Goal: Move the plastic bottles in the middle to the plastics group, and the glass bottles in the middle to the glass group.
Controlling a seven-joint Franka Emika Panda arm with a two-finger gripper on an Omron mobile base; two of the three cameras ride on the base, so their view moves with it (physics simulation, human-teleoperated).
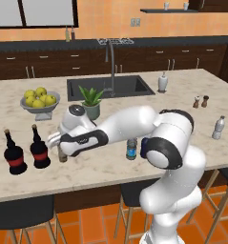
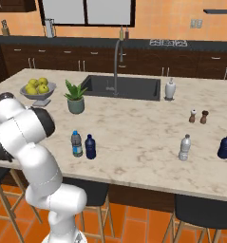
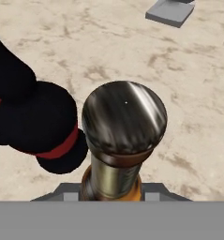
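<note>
The slim amber glass bottle (image 3: 120,140), glossy metallic-capped, is held in the closed fingers (image 1: 61,153) beside 2 round-bellied black bottles (image 1: 27,151) on the marble desk (image 1: 191,128); 2 stubby plastic bottles (image 2: 83,145) are seen mid-desk.

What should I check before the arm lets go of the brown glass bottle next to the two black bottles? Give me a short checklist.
1. Fingers closed on the amber bottle: ok, gripper shut around its neck.
2. Bottle beside the black bottles: ok.
3. Bottle base resting on the counter: cannot tell, arm hides it.
4. Bottle upright: ok.
5. Gap to the nearest black bottle: cannot tell, very close.
6. Plastic bottles left mid-counter: ok, both unmoved.
</note>
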